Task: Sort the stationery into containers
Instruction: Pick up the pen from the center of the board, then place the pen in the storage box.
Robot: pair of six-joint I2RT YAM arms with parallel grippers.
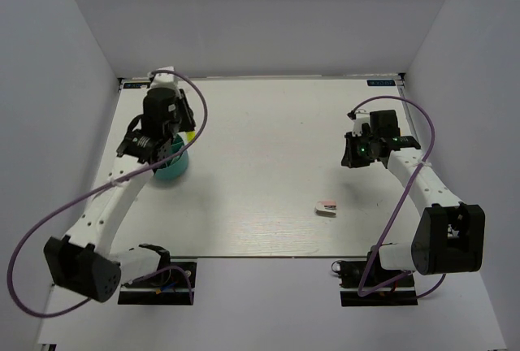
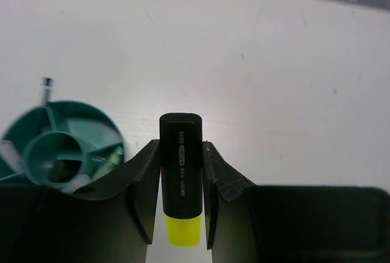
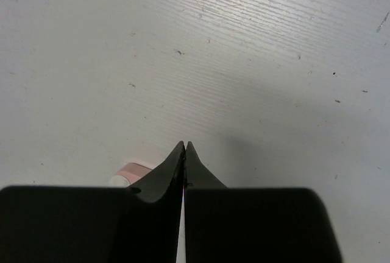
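Well, we see two arms over a white table (image 1: 268, 123). Our left claw (image 1: 185, 114) is in the upper left of the top view, right above the teal round holder (image 1: 174, 172). It is squeezing a black marker (image 2: 181, 171) between its two fingers. In the left wrist view the marker stands in the lower middle of the frame. Its yellow end is at the bottom and its black end pokes out past the fingertips.

The holder sits in the lower left of that frame, just beside the marker. It has a small ring in its middle and walls that split it into parts. A thin pen (image 2: 46, 86) with a blue bit sticks out at its upper left. More things lie inside, but they are too blurry for us to name.

Our right claw (image 1: 357, 152) is at the right of the top view. Its fingers are pressed tight together with nothing between them. A pink-and-white block (image 1: 326, 208) lies on the table, lower in the frame and left of that claw, apart from it. The right wrist view shows only a small piece of the block.
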